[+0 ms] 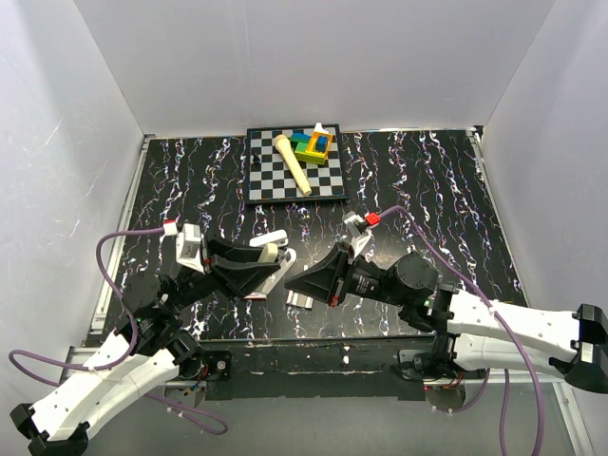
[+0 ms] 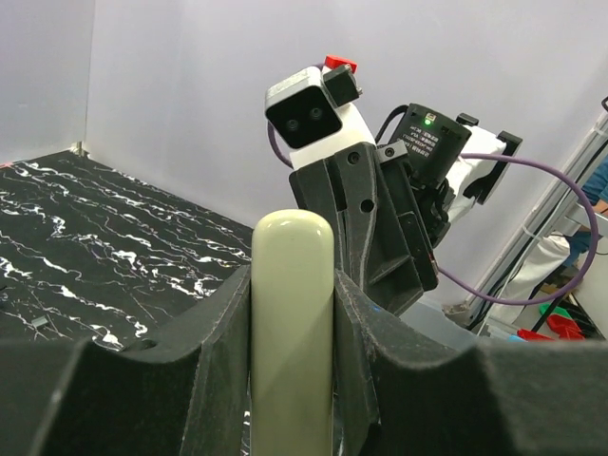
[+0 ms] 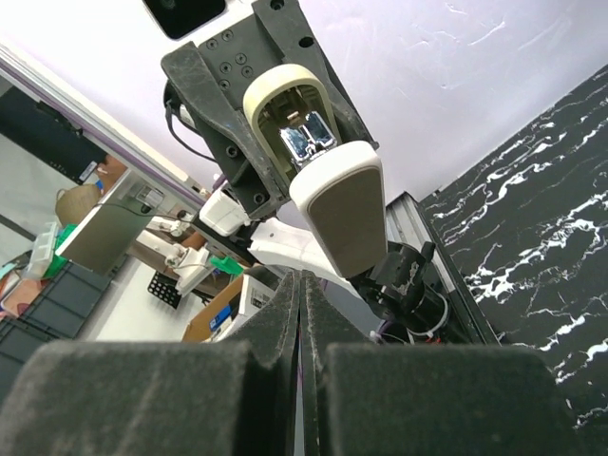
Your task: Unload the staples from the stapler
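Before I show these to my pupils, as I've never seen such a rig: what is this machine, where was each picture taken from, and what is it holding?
These are two robot arms bolted to a black marbled table. One picture looks down from above; the others come from a camera on each wrist. The left pincer grips a cream stapler, shiny metal showing inside. The right pincer is shut, empty, its tip near the stapler. Beneath lie small silvery strips, likely staples. At the back: a checkerboard with a wooden pin and coloured blocks.

One stapler [image 2: 292, 304], two claws [image 1: 278, 258] [image 1: 293, 282], one chessboard [image 1: 271, 180]
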`<control>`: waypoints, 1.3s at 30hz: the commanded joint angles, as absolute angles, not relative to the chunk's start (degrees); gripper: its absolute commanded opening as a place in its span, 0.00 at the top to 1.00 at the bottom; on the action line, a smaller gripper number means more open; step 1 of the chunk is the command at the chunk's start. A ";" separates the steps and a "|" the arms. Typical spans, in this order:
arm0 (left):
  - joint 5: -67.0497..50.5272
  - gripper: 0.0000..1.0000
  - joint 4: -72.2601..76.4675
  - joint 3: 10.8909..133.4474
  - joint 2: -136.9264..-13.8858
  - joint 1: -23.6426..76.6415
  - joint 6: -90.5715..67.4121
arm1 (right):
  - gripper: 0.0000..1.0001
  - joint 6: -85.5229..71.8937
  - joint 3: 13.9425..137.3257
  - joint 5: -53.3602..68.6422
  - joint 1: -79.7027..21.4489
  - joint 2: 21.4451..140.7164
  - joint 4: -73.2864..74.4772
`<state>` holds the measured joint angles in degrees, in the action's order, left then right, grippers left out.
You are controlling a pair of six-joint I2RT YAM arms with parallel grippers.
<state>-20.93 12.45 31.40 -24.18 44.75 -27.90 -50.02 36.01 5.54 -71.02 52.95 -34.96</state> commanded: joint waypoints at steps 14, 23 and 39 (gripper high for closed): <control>-28.20 1.00 14.50 31.46 -26.01 44.65 -30.06 | 0.99 -27.26 52.20 7.99 -71.37 48.78 -1.42; -35.59 1.00 17.58 32.43 -29.79 44.65 -31.90 | 0.99 -18.90 58.09 13.62 -71.37 50.62 8.16; -41.75 1.00 20.21 32.87 -31.99 44.65 -33.93 | 0.99 -14.85 57.48 19.07 -71.37 48.51 10.99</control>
